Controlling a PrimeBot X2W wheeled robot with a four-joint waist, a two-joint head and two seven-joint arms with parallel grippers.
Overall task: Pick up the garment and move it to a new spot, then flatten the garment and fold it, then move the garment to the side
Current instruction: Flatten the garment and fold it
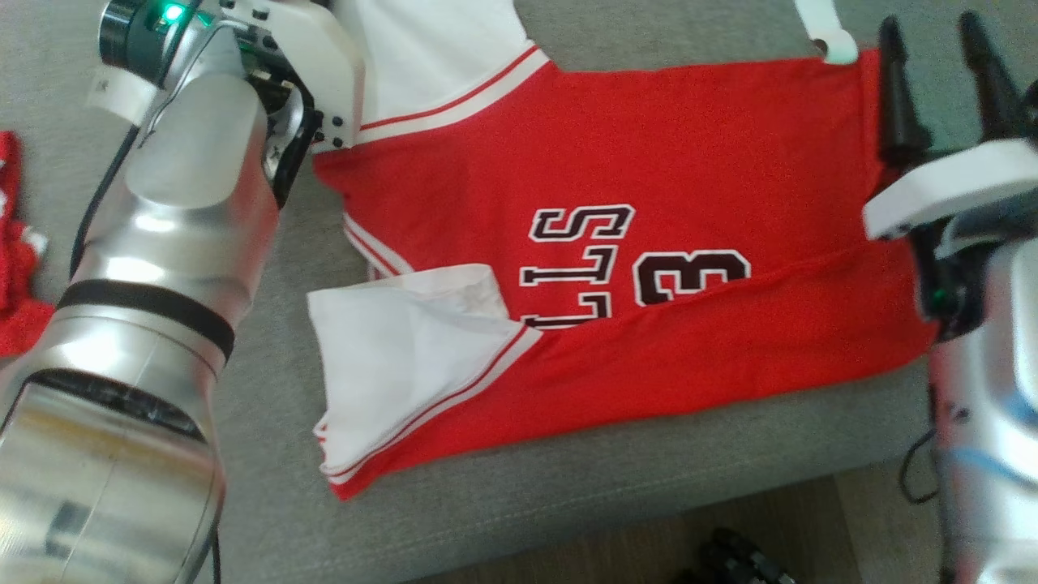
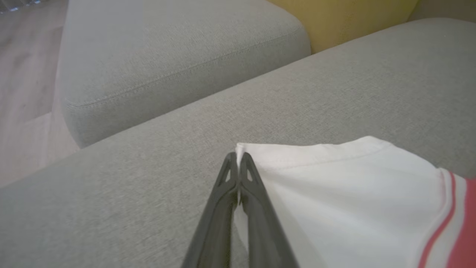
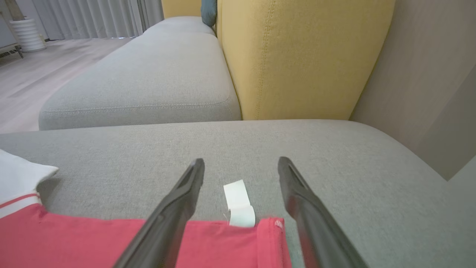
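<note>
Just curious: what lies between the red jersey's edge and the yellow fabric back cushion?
Right wrist view: bare grey sofa seat, plus a small white label sticking out from the red jersey.

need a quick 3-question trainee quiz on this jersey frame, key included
1. True or false: the left gripper is shut on a white sleeve of the jersey.
2. The right gripper is: A) open, B) shut on the red hem, C) shut and empty.
3. Fill in: the white tag lies on the grey ____.
Key: 1 true; 2 A; 3 sofa.
</note>
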